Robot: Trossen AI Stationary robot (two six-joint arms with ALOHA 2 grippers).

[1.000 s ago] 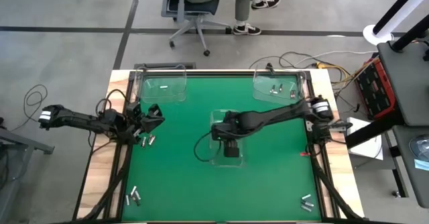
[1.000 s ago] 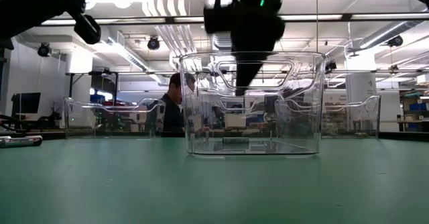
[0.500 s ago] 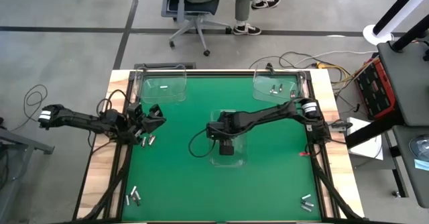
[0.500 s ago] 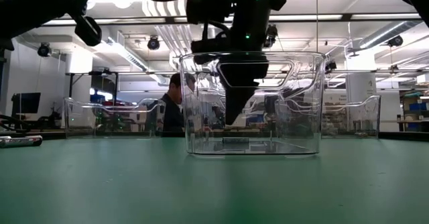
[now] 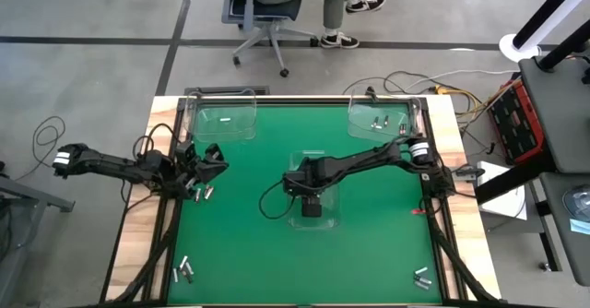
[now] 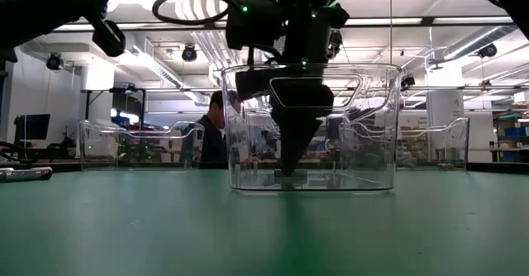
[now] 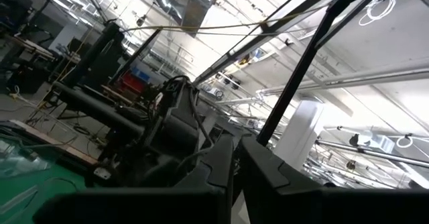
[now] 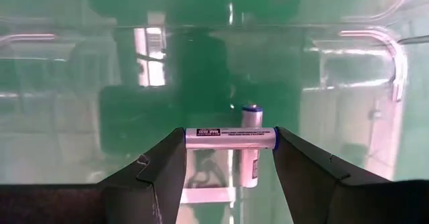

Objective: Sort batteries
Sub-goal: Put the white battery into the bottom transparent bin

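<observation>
My right gripper (image 8: 230, 138) reaches down inside the clear centre bin (image 6: 364, 127), shut on one silvery battery (image 8: 221, 138). A second battery (image 8: 249, 158) lies on the bin floor below it. In the high view the right gripper (image 5: 312, 199) is over that bin. My left gripper (image 5: 205, 157) hovers at the table's left edge, fingers together (image 7: 234, 167), holding nothing. A few loose batteries (image 5: 199, 192) lie on the mat beside it. More batteries lie at the near left (image 5: 182, 271) and near right (image 5: 422, 277). My right gripper holds the battery by its two ends (image 8: 191, 138), one fingertip against each end cap. The fingers point down into the bin from above, and the battery spans the gap between them. It stays level, low inside the bin, above the battery on the floor.
Two more clear bins stand at the far edge: the far-left one (image 5: 224, 120) holds one battery, the far-right one (image 5: 378, 121) a few. A black frame borders the green mat. A person sits on an office chair (image 5: 267, 17) beyond the table.
My right gripper has gone down from the centre bin's rim to near its floor, carrying the battery along, and has shifted slightly toward the table's left edge.
</observation>
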